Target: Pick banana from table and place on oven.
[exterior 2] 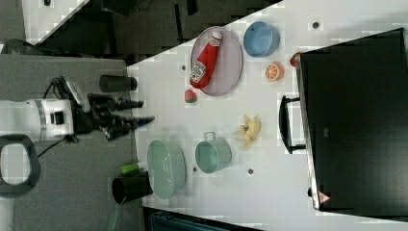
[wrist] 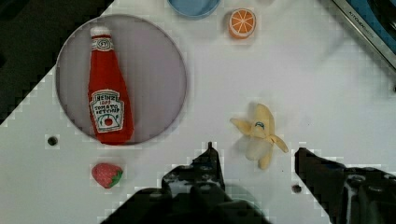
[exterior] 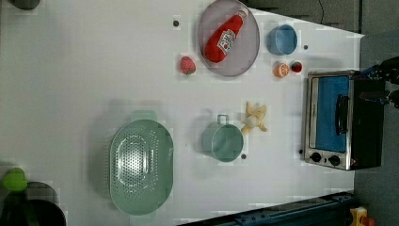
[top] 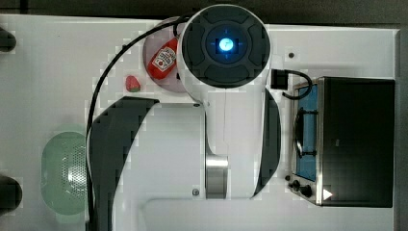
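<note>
- Your grey plate held a red ketchup bottle lying flat; the teal cup, blue bowl and green colander held nothing.
- Banana: pale yellow, soft, peel splayed, lying on the table centre-right of the wrist view, clear of the oven.
- Bottle label read "HEINZ TOMATO KETCHUP".
- Your gripper stood open, holding nothing.

Banana beside cup — near oven
</note>
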